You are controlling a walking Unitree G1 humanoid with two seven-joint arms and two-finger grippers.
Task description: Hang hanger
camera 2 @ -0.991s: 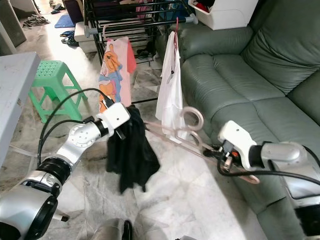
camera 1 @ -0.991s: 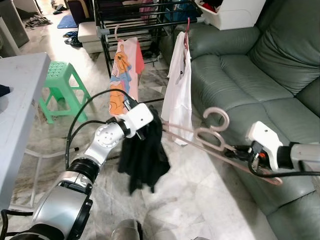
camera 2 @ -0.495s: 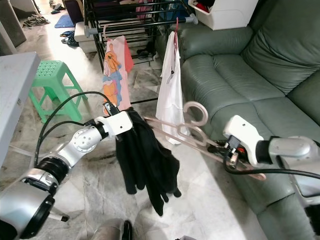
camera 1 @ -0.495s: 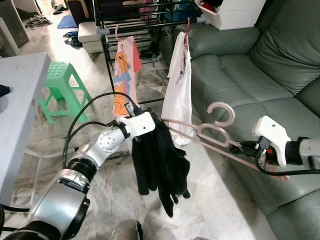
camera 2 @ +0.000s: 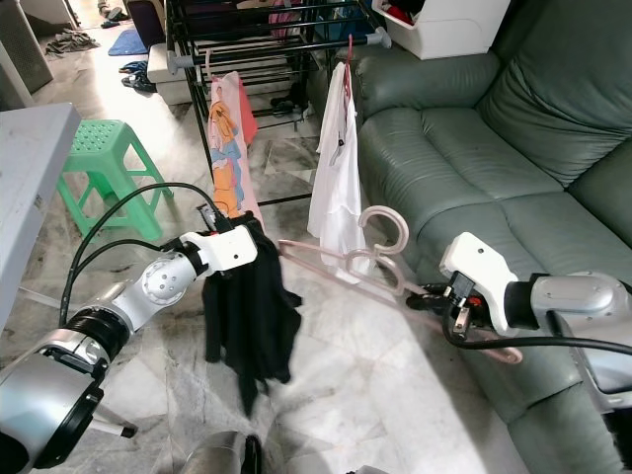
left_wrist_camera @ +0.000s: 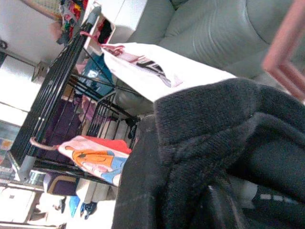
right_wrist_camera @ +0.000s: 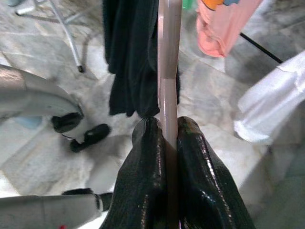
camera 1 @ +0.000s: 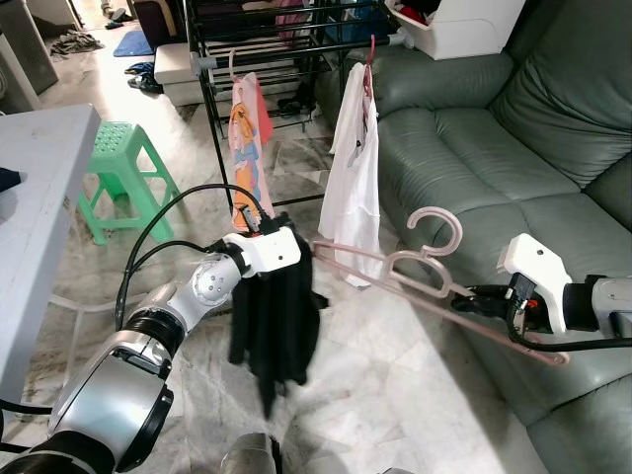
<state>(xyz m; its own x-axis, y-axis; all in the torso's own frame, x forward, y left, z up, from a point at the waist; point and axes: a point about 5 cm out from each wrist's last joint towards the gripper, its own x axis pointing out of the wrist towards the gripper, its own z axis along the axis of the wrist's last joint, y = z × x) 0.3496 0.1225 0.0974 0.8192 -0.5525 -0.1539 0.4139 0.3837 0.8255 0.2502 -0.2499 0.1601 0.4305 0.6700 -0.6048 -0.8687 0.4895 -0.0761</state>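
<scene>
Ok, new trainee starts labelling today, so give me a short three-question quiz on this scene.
1. True or false: the right gripper is shut on the pink hanger.
2. What does the left gripper hold? A) white shirt B) black garment C) green stool
3. What does the white shirt hang from?

Key: 1 true. 2 B, the black garment. 3 The black rack, beside the sofa.

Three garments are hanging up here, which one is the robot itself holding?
The black garment, bunched at the left gripper and hanging toward the floor. The white top and the orange-print shirt hang from the drying rack.
</scene>
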